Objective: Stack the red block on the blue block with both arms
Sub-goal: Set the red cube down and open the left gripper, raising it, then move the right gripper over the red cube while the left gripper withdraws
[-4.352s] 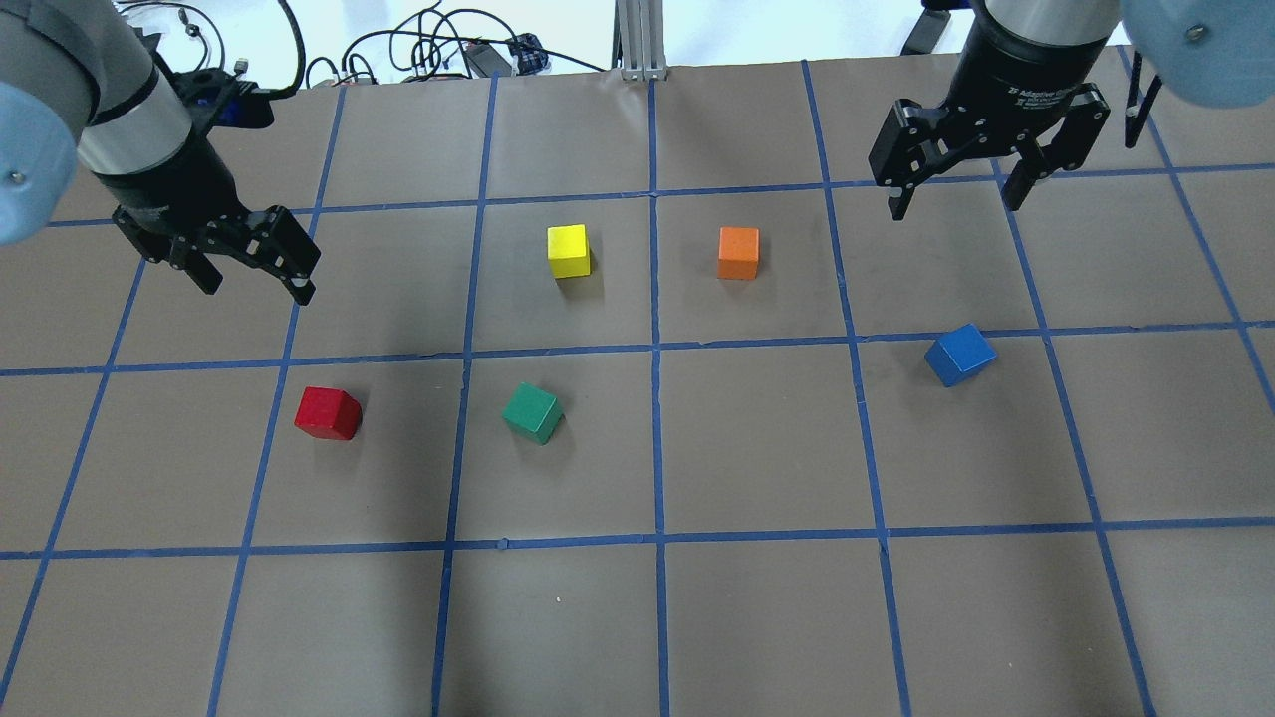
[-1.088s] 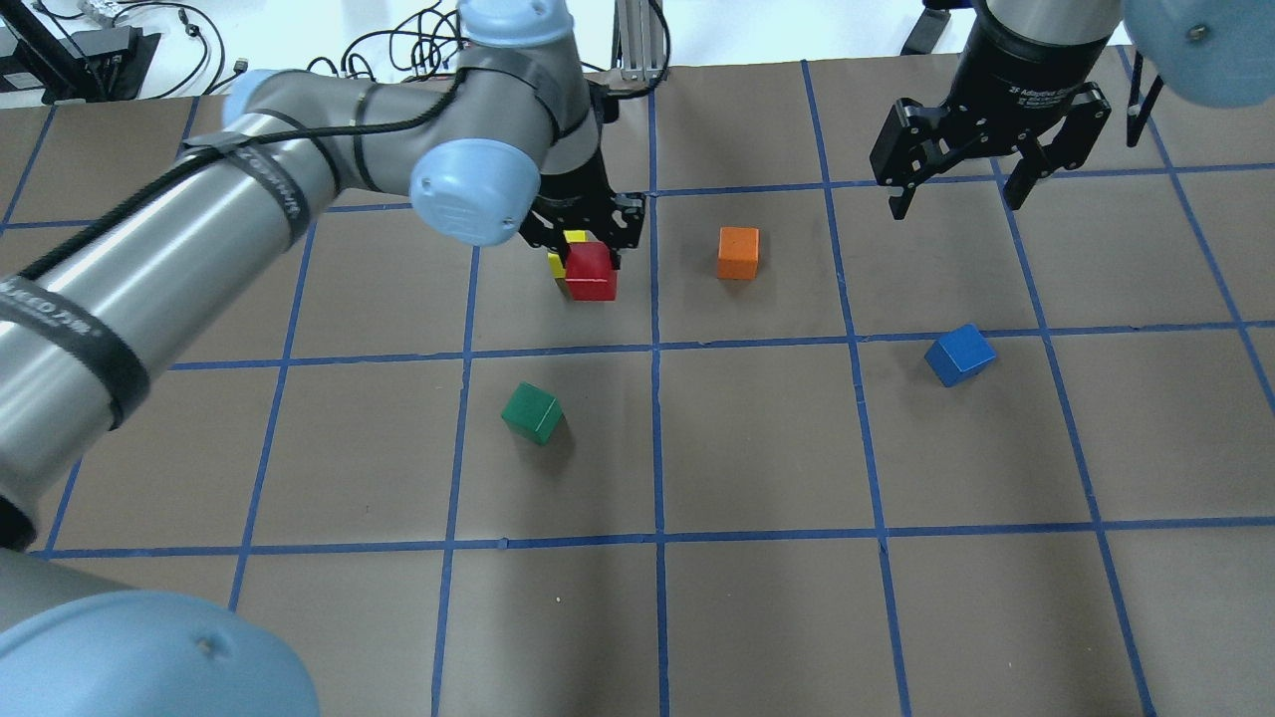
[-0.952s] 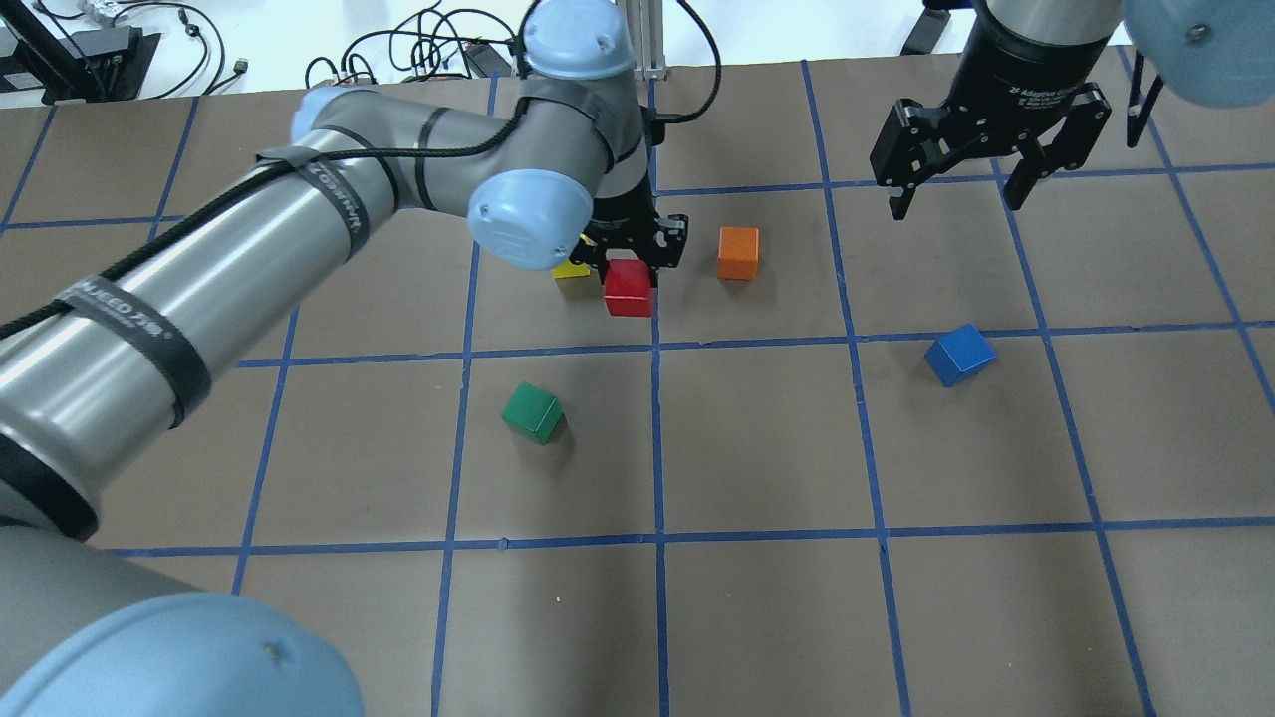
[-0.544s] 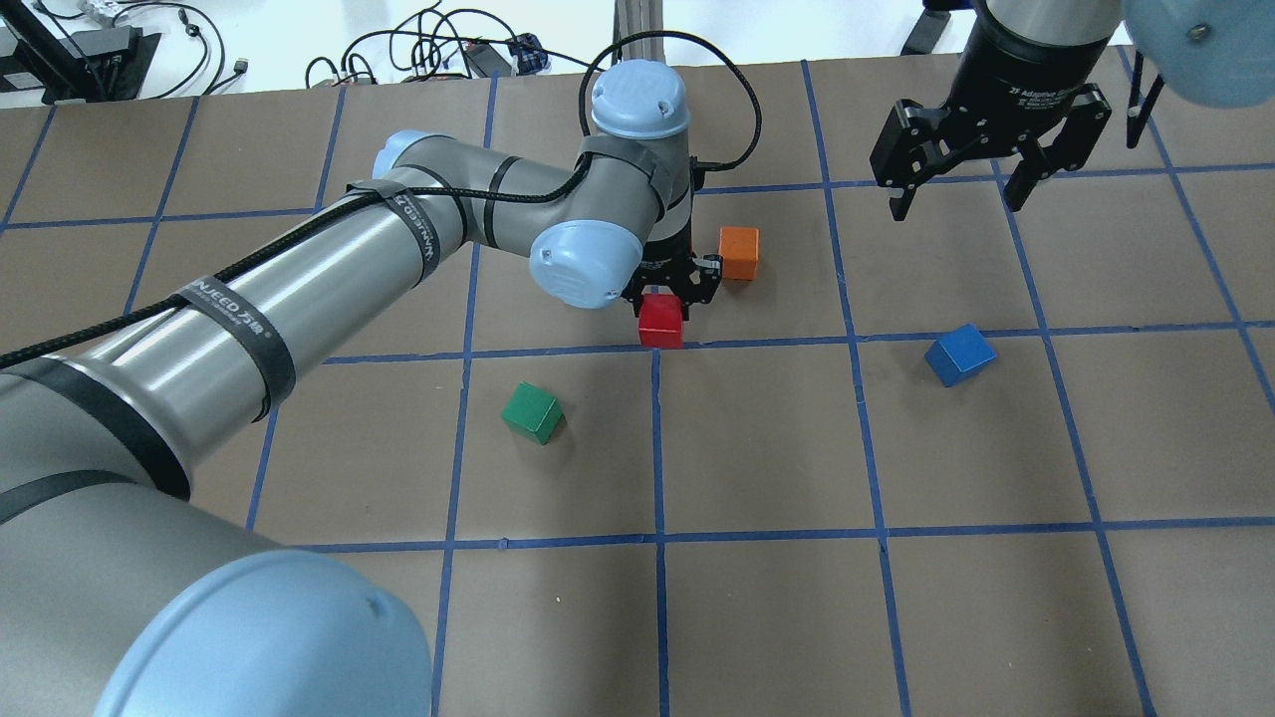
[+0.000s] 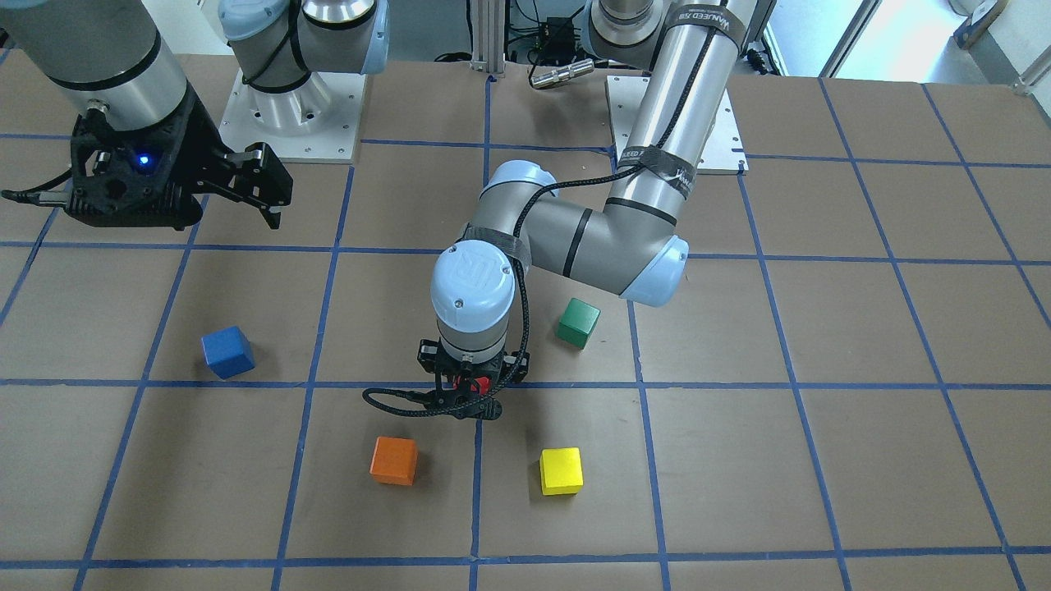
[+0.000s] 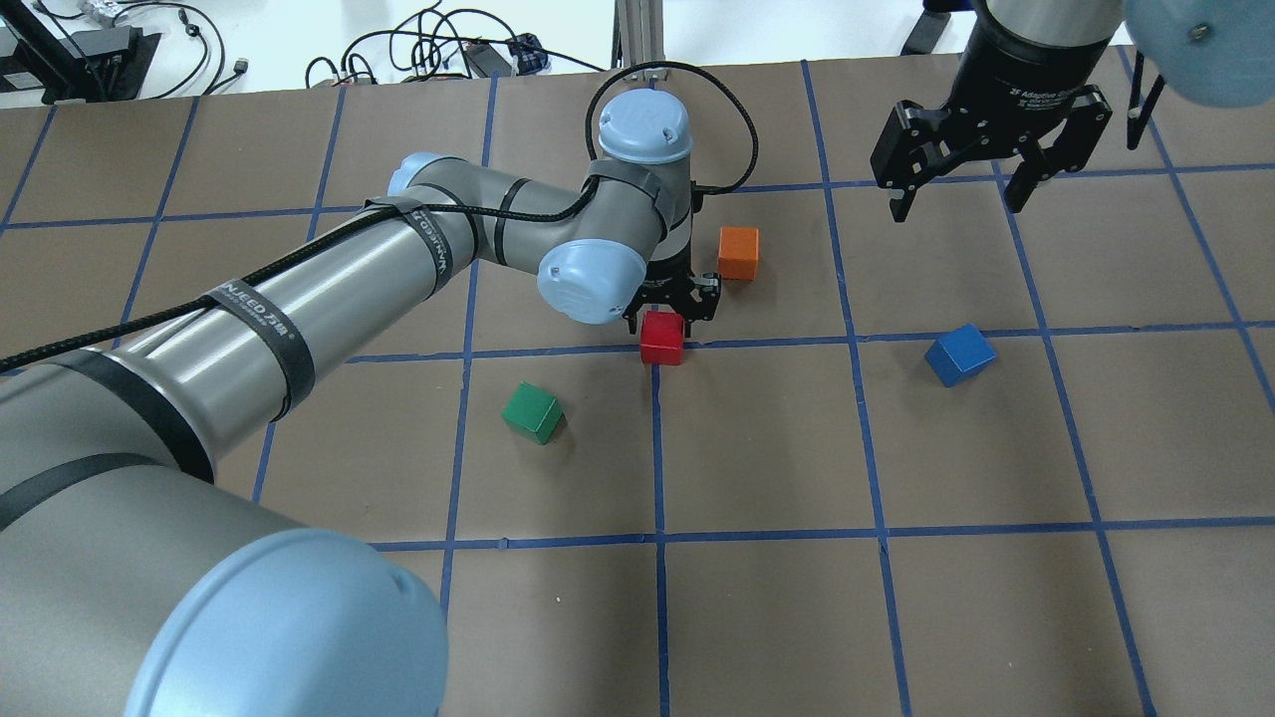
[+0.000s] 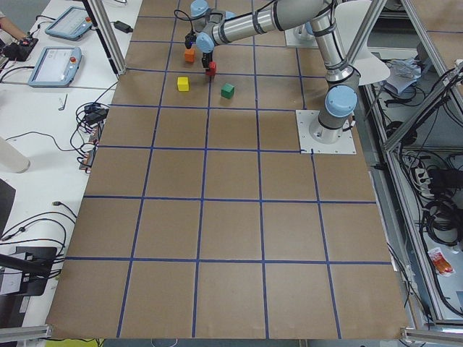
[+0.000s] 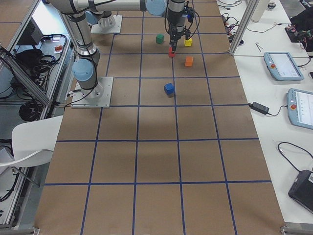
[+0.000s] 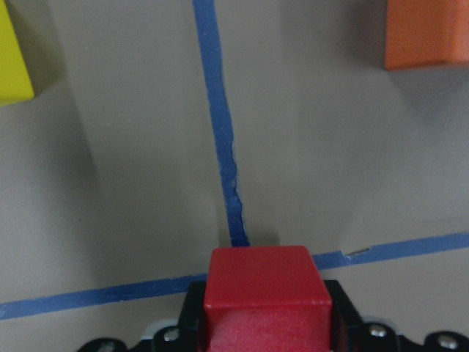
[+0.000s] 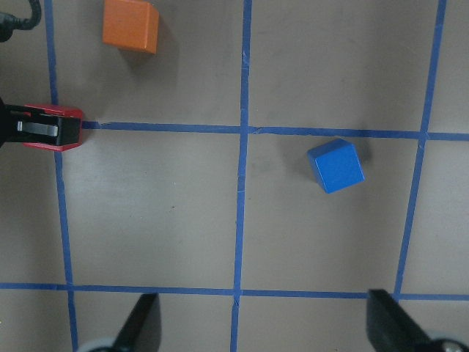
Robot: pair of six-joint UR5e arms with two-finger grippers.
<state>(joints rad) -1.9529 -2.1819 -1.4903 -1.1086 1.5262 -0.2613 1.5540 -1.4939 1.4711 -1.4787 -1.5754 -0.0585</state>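
Observation:
My left gripper (image 6: 672, 317) is opening around the red block (image 6: 662, 339), low over a crossing of blue tape lines near the table's middle. I cannot tell whether the block touches the table. The left wrist view shows the red block (image 9: 267, 293) between the fingers. The blue block (image 6: 960, 355) lies free on the table well to the right of it, turned at an angle. It also shows in the right wrist view (image 10: 335, 165). My right gripper (image 6: 958, 204) is open and empty, hovering high behind the blue block.
An orange cube (image 6: 738, 252) sits just in front of and right of the left gripper. A green cube (image 6: 533, 412) lies behind and to the left of the red block. A yellow cube (image 5: 562, 471) is hidden by the left arm in the overhead view.
My left arm has carried the red block from left of the green cube rightward and away from the robot, down to the tape crossing. The right arm has not moved.

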